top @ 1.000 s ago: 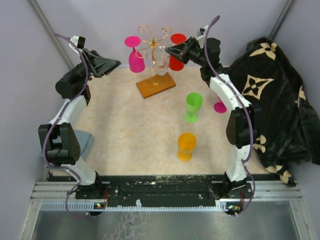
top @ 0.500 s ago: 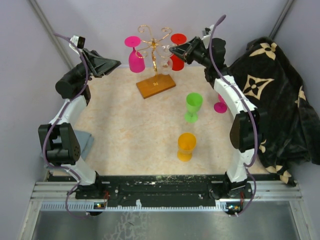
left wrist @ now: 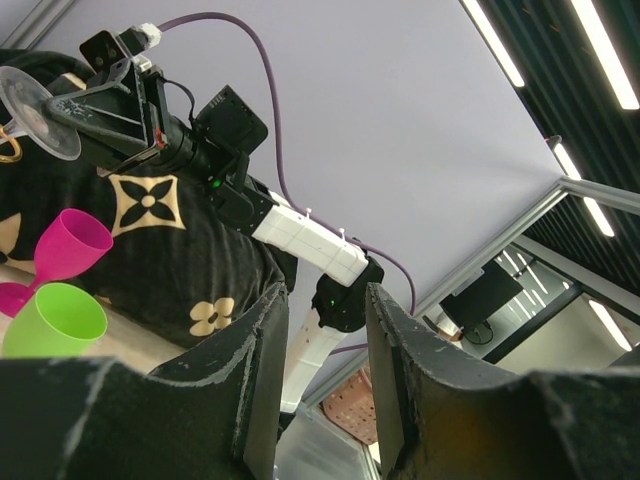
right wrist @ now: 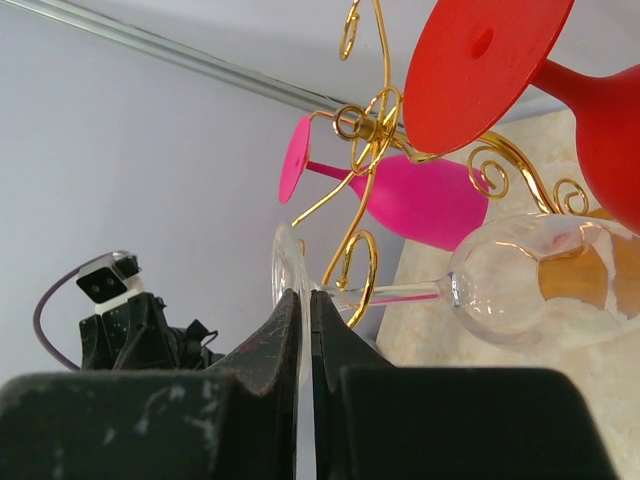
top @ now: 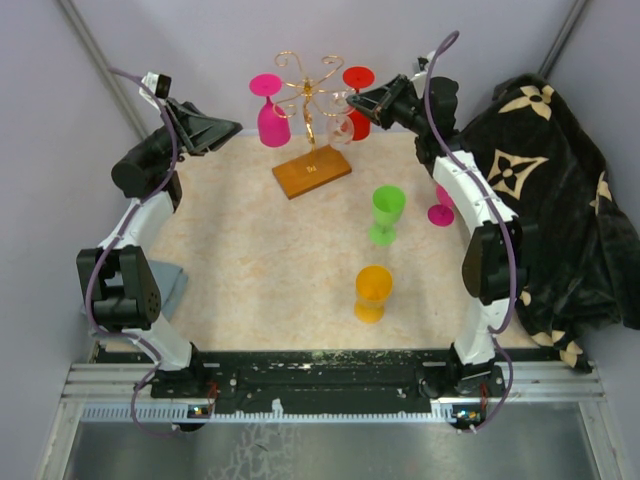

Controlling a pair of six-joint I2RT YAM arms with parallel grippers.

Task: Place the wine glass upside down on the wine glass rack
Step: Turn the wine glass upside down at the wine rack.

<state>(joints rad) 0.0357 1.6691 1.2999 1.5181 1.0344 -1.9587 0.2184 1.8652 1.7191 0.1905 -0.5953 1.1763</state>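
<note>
Lilac walls (top: 190, 40), beige tabletop (top: 255, 265), ceiling strip lights (left wrist: 492, 42)

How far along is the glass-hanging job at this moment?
Done: a pink glass and a red glass hang upside down on the rack. In hand: the right tool is shut on the foot of the clear glass, its stem at a gold scroll arm; whether it is seated is unclear. To do: seat it and let go. The left tool is open, empty.
</note>
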